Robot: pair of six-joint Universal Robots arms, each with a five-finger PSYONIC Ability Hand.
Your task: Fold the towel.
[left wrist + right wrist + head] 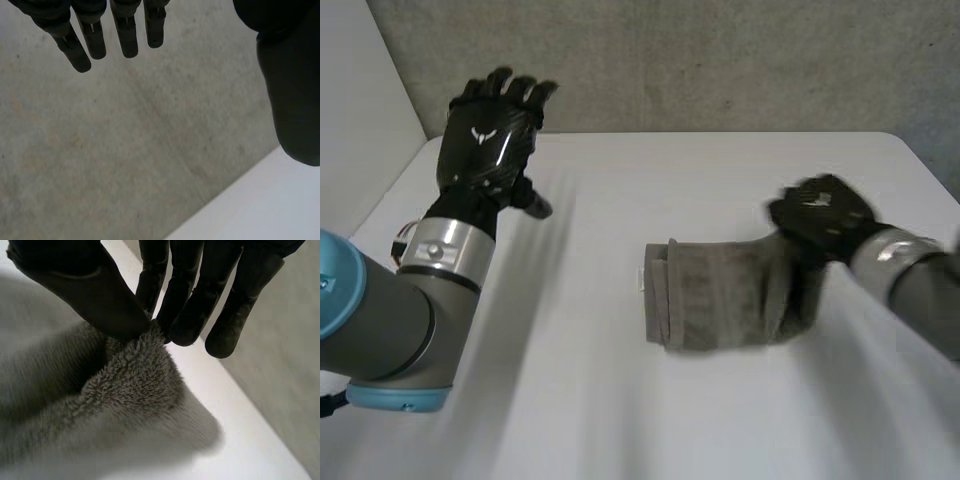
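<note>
White table (600, 200), grey wall (720, 60). Towel (720, 295) part-folded, right of centre. My right hand (825, 215) pinches its right edge, mid-fold. My left hand (490, 140) is raised far left, uncurled, empty. Next, probably: carry edge leftward.

left robot hand (485, 140): black, faint sheen on its back
right robot hand (828, 215): black, matt
towel (135, 390): grey terry cloth, fuzzy pile, matt
bench (620, 200): white, smooth, matt
wall (720, 60): grey, rough, mottled
left arm (380, 320): smooth grey shell
</note>
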